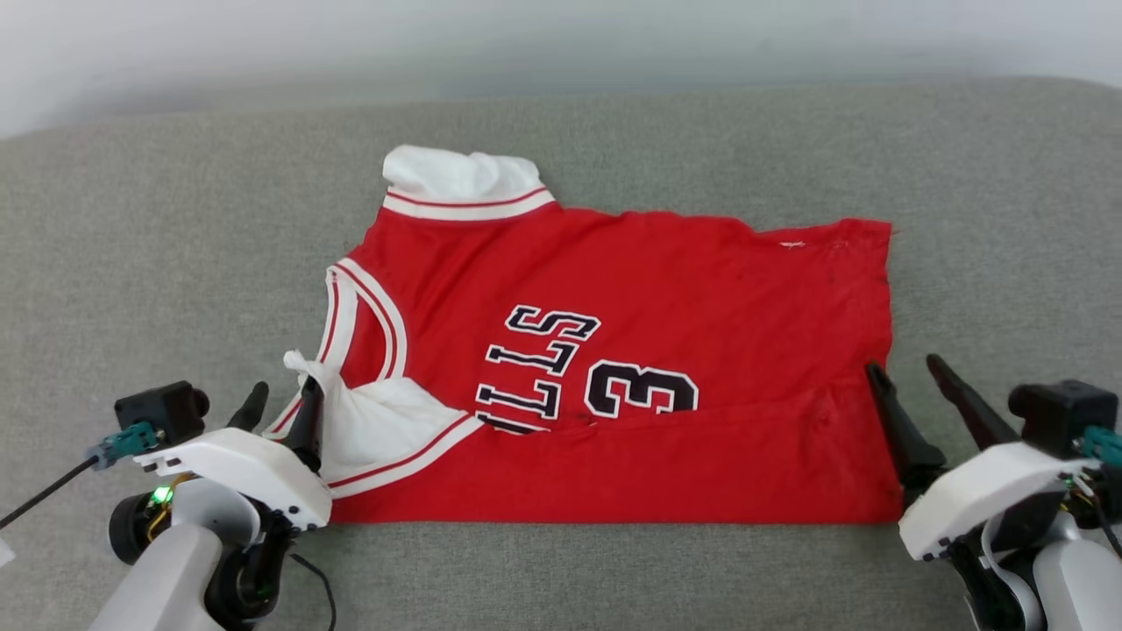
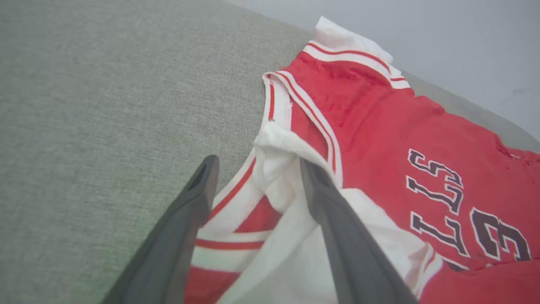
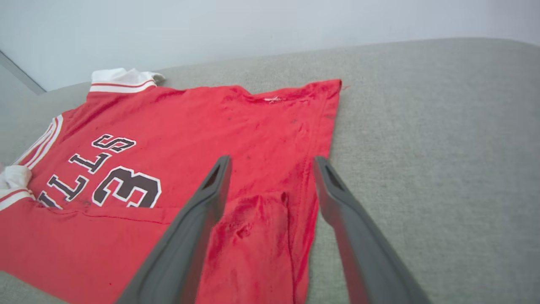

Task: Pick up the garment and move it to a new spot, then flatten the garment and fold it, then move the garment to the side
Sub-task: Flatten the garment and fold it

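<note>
The garment lies sideways on grey upholstery, collar to the left and hem to the right. Its near long edge is folded up over the body, covering part of the black number and letters. My left gripper stands open at the lower left, its fingers on either side of the bunched white sleeve, which leans on one finger. My right gripper is open at the garment's near right hem corner, with the folded red edge lying between its fingers. The far white sleeve sticks out at the back.
The grey fabric surface spreads wide on both sides of the garment and in front of it. A pale wall rises behind its rounded back edge.
</note>
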Robot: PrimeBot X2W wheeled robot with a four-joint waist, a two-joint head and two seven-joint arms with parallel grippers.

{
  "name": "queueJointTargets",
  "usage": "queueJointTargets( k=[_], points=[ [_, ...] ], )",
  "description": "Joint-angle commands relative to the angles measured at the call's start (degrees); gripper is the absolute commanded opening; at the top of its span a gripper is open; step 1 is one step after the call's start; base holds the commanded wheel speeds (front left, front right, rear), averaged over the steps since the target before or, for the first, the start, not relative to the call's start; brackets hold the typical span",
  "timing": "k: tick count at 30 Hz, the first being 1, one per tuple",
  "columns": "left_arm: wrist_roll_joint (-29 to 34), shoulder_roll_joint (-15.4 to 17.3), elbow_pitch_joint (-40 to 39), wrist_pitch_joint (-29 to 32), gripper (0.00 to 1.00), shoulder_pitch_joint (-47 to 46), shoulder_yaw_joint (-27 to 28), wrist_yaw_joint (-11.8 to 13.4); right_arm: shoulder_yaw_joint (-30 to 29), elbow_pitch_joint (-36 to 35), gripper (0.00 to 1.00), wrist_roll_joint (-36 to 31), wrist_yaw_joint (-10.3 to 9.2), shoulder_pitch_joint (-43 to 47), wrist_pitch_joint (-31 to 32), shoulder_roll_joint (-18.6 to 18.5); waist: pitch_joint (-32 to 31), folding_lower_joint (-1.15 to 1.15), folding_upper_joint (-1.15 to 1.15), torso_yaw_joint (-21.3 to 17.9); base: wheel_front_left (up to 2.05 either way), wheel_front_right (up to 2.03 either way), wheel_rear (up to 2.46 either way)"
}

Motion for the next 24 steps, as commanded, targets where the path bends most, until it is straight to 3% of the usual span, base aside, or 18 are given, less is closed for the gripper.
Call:
queueJointTargets(
  k=[1, 6, 10, 17, 24],
  points=[
    [0.02, 0.77, -0.42, 0.36, 1.00, 0.79, 0.21, -0.02, -0.70, -0.79, 1.00, -0.80, -0.02, 1.40, -2.34, 0.33, -2.49, -0.01, 0.00, -0.60, 0.00, 0.00, 0.00],
    [-0.53, 4.58, -3.68, 2.02, 1.00, 2.06, 1.97, 1.37, -2.18, -4.34, 1.00, -5.10, -0.02, 3.98, -9.15, 1.79, -6.31, -0.01, 0.00, -1.94, 0.00, 0.00, 0.00],
    [-0.74, 8.26, -8.64, 5.76, 1.00, 3.04, 2.78, 3.60, -2.97, -6.56, 1.00, -7.43, -0.02, 5.62, -10.02, 3.06, -8.58, -0.01, 0.00, -2.93, 0.00, 0.00, 0.00],
    [-3.80, 15.64, -14.74, 23.20, 1.00, 5.28, 0.26, 6.30, -3.60, -10.99, 1.00, -9.37, -0.02, 8.08, -8.20, 5.25, -8.89, -0.01, 0.00, -4.57, 0.00, 0.00, 0.00],
    [-7.11, 18.91, -16.88, 35.37, 1.00, 6.27, -1.66, 9.15, -3.08, -13.54, 1.00, -9.77, -0.02, 6.95, -6.91, 6.55, -3.82, -0.01, 0.00, -6.87, 0.00, 0.00, 0.00]
  ],
)
